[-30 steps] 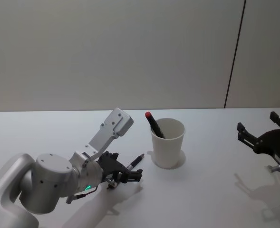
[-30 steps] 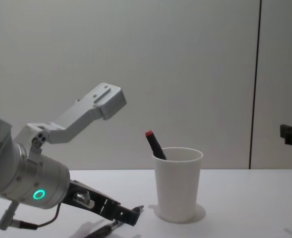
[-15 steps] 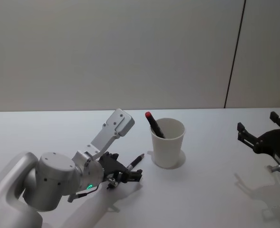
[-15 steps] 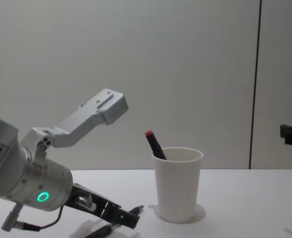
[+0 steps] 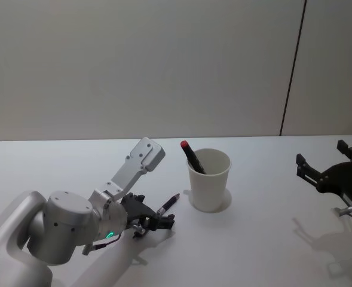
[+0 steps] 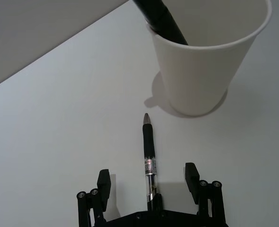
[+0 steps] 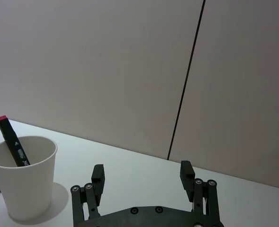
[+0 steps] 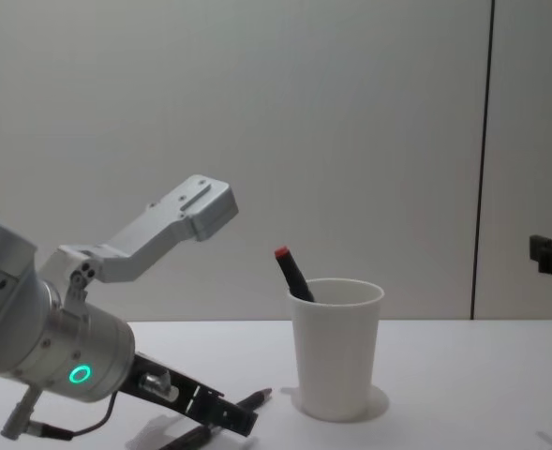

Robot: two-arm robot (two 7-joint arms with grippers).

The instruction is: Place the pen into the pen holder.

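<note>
A slim black pen (image 6: 148, 161) lies flat on the white table (image 5: 253, 239), its tip pointing at the pen holder (image 5: 208, 186), a white paper cup (image 6: 201, 71). My left gripper (image 6: 147, 176) is low over the pen's rear end and open, one finger on each side, not touching it. From the head view the pen (image 5: 168, 205) pokes out ahead of the left gripper (image 5: 159, 222). The chest view has the pen (image 8: 247, 401) just left of the cup (image 8: 336, 352). My right gripper (image 5: 323, 154) hangs open at the far right, parked.
A black marker with a red cap (image 5: 190, 156) leans inside the cup, sticking out above its rim (image 8: 290, 272). My left arm's silver wrist bracket (image 5: 137, 167) rises beside the cup. A grey wall stands behind the table.
My left gripper has sunk slightly and slid back a little along the pen. The pen, the cup and the right arm have not moved.
</note>
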